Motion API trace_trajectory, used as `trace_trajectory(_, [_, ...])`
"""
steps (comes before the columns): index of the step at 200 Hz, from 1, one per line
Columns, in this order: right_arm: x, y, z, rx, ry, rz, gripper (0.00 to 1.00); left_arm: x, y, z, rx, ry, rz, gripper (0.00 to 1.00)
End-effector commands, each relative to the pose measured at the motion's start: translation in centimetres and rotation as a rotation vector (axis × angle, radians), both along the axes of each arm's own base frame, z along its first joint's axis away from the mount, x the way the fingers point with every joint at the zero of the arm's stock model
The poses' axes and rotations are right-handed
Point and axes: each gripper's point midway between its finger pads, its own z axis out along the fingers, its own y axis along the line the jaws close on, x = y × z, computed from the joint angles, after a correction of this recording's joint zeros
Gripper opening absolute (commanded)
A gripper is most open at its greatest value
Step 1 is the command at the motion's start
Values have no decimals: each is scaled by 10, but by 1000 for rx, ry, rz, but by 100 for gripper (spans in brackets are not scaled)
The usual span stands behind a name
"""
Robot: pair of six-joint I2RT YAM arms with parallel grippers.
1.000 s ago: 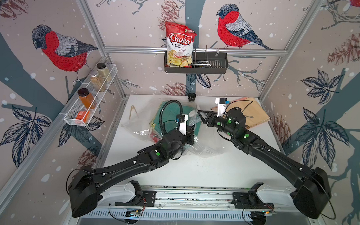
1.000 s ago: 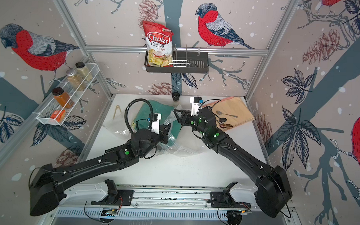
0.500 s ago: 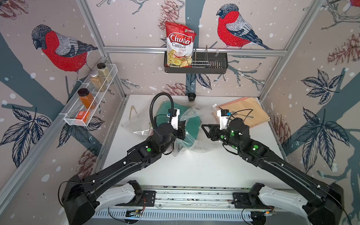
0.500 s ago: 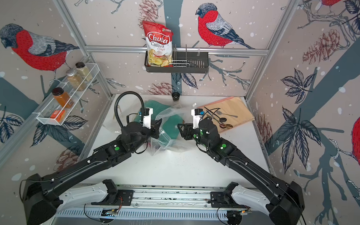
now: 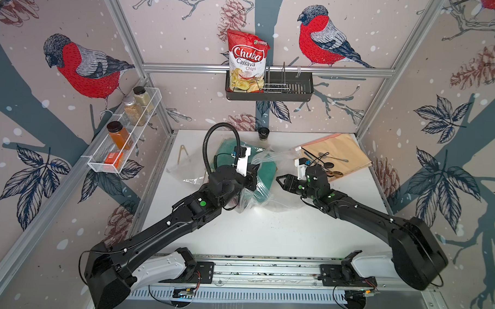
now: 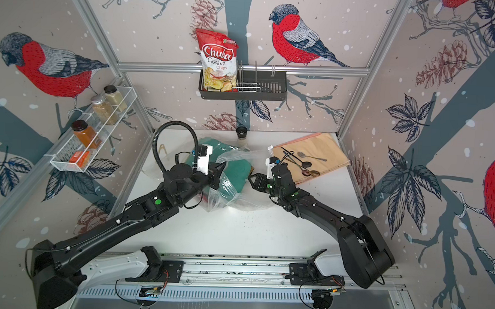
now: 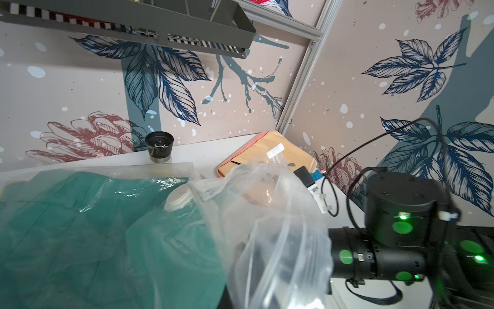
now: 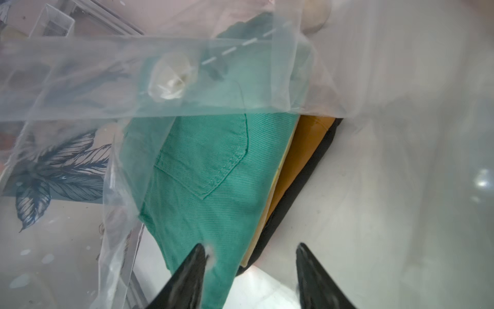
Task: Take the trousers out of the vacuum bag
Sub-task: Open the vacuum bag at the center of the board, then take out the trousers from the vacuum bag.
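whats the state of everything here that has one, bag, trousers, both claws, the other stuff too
vacuum bag: mouth open, crumpled, one edge lifted
trousers: folded stack, inside the bag
left claw: shut, apparently pinching the bag's plastic
right claw: open, empty, at the bag's mouth
chips bag: upright in the wall basket
spice jars: upright, lids on
peach cloth: flat, spoons lying on it

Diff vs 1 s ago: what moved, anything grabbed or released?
The right gripper came down, with only a little sideways movement, jaws open, now facing the trousers. The left gripper stayed shut, apparently on bag film, and shifted slightly toward the back wall. Nothing newly grabbed or released. The chips bag and the cloth with spoons are unchanged.
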Motion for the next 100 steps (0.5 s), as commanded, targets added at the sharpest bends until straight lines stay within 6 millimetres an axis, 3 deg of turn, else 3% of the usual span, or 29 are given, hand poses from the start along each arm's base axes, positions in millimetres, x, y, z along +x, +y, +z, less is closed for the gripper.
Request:
trace_trajectory(1, [5,19,17,127,-40,67,55,1,-13,32,-45,-90,-53,0])
trace_trajectory(34, [10,30,10,183,-18,91,54,9,-27,27,-33,-97,-78,0])
trace_trajectory(39, [10,33,9,188,-14,94,54,10,-29,40,-52,-116,-80,0])
trace_trajectory(100, [13,42,-7,198,9,51,51,16,-37,45,-81,-137,-84,0])
